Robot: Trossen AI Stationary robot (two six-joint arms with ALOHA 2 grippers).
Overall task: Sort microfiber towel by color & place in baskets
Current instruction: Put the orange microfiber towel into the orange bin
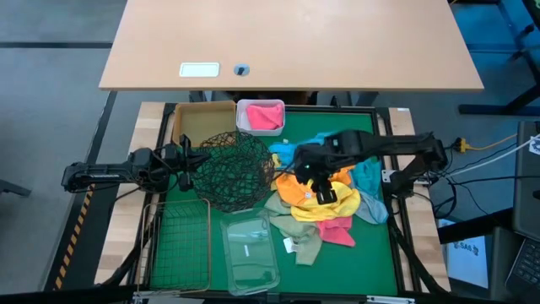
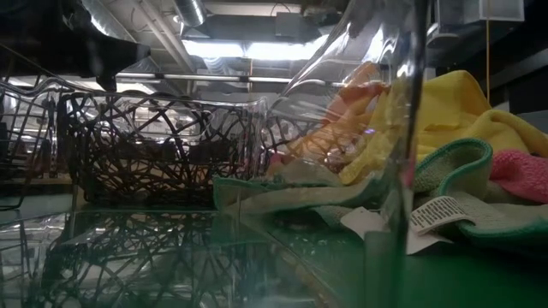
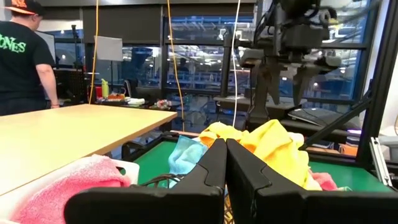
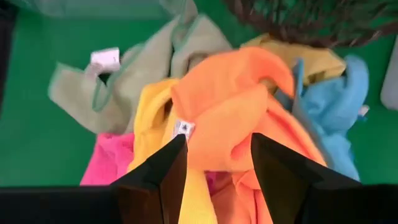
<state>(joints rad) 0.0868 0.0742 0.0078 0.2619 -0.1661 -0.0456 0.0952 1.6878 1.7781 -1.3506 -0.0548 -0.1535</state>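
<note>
While the orange towel [image 4: 239,93] is lying on top of the towel pile [image 1: 325,211] just beside the black mesh bowl [image 1: 232,169], the right claw [image 4: 217,165] is hovering over it, fingers apart, holding nothing. Across the bowl, the left claw [image 3: 225,168] is waiting, pinched closed and empty.

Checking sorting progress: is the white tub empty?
No. The white tub holds a pink towel, seen from above.
</note>
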